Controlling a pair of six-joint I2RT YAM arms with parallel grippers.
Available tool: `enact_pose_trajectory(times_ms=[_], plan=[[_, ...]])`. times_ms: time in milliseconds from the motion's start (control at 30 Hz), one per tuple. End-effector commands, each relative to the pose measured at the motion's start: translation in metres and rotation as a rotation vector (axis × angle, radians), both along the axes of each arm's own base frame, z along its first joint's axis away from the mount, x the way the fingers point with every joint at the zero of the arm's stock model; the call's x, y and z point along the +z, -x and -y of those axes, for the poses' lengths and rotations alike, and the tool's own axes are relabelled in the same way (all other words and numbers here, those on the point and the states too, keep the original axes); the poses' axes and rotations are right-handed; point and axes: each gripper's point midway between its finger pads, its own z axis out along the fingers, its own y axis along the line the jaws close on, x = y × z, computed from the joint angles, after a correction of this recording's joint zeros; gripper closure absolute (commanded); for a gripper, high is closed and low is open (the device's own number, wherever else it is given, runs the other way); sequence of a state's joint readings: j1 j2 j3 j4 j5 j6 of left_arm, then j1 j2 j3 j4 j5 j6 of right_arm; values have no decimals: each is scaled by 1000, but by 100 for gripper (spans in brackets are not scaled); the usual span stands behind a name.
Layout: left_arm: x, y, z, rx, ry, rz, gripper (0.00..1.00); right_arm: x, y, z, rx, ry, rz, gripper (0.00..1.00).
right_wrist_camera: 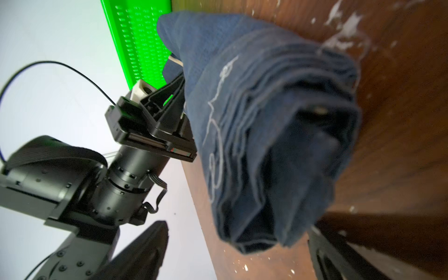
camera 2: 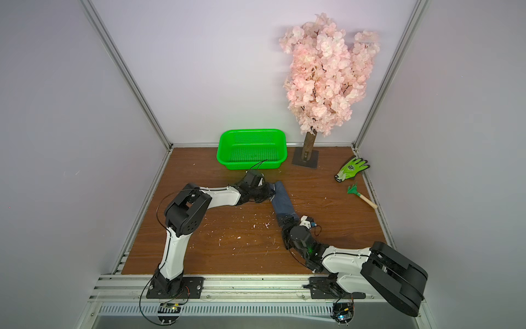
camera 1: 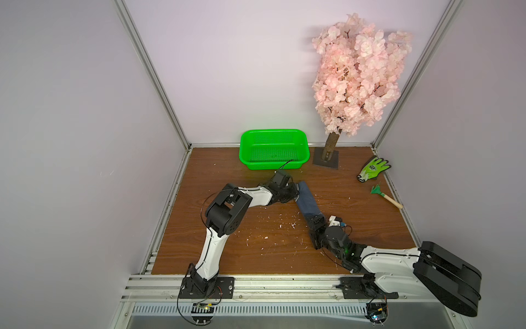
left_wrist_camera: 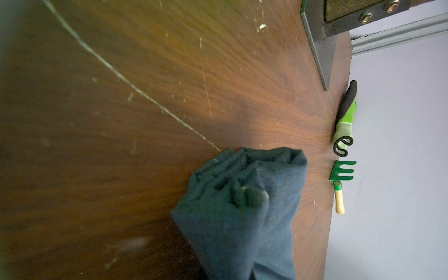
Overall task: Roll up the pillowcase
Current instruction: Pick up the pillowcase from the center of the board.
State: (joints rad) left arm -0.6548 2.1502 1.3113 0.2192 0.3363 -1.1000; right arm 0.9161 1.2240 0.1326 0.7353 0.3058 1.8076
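Right wrist view shows the pillowcase wound into a tight roll, lying near the middle of the table. My left claw pinches its far end; my right claw stands wide around its near end. I judge release comes next: open gently and back off along the roll, so no layer unwinds. Its long axis runs from the far edge toward the near right corner.

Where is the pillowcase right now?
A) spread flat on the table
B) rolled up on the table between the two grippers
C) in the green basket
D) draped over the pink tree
B: the pillowcase lies as a tight roll on the table, with the left gripper at its far end and the right gripper at its near end.
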Motion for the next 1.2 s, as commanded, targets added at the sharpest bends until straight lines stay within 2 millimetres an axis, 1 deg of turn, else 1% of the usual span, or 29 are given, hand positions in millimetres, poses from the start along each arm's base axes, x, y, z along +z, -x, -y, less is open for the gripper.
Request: enact_pose_trajectory(times_ms=[0,133,333,467,500,633,800,967,1067,1167], plan=[[-11,9,-12,2,-45,-43,94,10,-10,5,-92,-95,28,5],[-13,12,-14,-5,-46,-52,94,-2,-13,24,-166,-94,24,9],[-18,14,-18,-17,-65,-60,94,-3,-23,34,-162,-65,61,19],[-18,15,-19,-26,-73,-65,94,1,-28,33,-138,-87,101,27],[-18,15,-19,-28,-77,-64,93,2,-29,32,-129,-91,110,30],[-19,13,-25,-29,-102,-59,93,8,-32,34,-117,-119,150,49],[-20,11,-36,-6,-123,-55,93,13,-36,29,-66,-65,175,59],[-9,3,-34,18,-91,-30,94,26,-45,25,-29,-12,214,74],[4,-1,-34,33,-81,-1,94,38,-49,21,0,-5,250,82],[27,-4,-36,60,-55,45,94,49,-51,19,27,25,276,86]])
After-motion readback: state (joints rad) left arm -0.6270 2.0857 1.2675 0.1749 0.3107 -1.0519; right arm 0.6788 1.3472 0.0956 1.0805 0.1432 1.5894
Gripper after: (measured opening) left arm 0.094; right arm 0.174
